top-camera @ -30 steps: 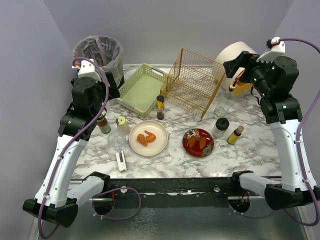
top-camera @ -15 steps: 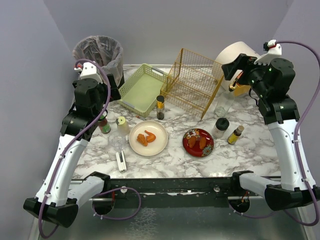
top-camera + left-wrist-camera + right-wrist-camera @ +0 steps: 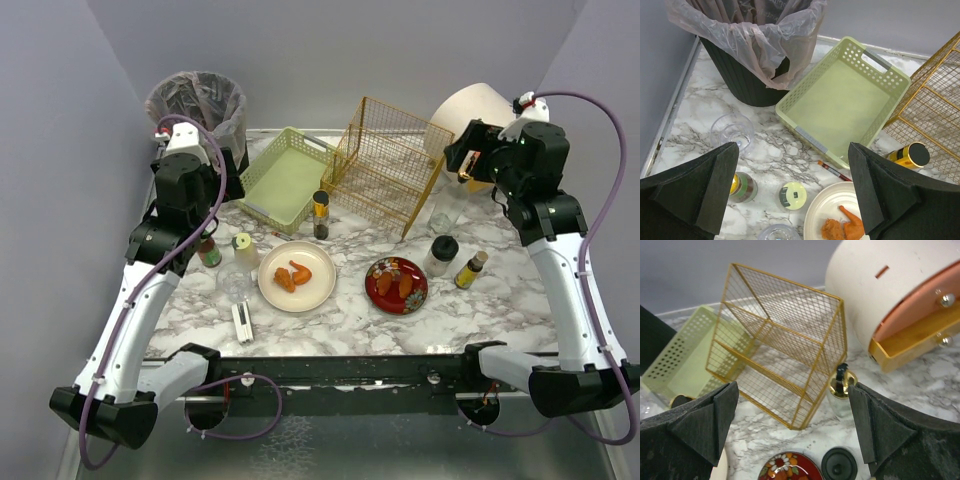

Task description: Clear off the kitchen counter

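Across kitchen counter [image 3: 350,322], filling the middle of the top view, seemingly nothing cleared yet: gold wire rack [image 3: 385,165] upper centre, green tray [image 3: 285,180] left of it, white plate [image 3: 315,290] and red plate [image 3: 385,298] with food [image 3: 292,275], bottles [image 3: 320,212], glasses [image 3: 234,284] all waiting. Raised high at frame left and upper right, angled down over the clutter: left gripper [image 3: 792,147] and right gripper [image 3: 792,387], both with jaws spread wide, holding nothing.

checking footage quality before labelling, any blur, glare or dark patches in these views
Top view: soft even light, counter sharp, shadows faint, no strong glare. Left wrist: tray crisp, left fingers near-black with little detail at the bottom corners. Right wrist: rack crisp, right fingers equally dark.
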`<state>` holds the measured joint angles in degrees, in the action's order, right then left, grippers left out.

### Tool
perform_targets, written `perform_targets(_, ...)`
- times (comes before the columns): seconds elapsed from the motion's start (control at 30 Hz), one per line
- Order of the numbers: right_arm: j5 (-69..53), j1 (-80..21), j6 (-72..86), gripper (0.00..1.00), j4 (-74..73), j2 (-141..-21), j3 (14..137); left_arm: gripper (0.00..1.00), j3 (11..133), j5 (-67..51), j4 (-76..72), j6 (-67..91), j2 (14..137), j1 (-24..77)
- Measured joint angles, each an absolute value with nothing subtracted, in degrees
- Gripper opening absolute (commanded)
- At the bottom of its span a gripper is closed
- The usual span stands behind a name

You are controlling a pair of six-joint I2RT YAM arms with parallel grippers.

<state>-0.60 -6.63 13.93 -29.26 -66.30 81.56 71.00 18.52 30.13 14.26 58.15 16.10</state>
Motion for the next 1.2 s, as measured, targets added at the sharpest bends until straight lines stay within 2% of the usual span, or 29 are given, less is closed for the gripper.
perform_targets(0.27, 6.09, -6.63, 13.65, 0.97, -29.93, -66.85, 74.13, 0.99, 68.45, 18.31, 27.79, 14.00, 58.94, 16.10)
perform_targets(0.7, 10.63, -6.63, 13.76, 0.80, -22.00, -68.29, 65.25, 0.99, 59.42, 17.02, 19.38, 13.37, 55.33, 15.94)
perform_targets(1.2, 12.56, -6.63, 13.34, 0.67, -12.25, -72.01, 62.54, 0.99, 56.84, 16.75, 17.23, 12.82, 52.82, 15.29)
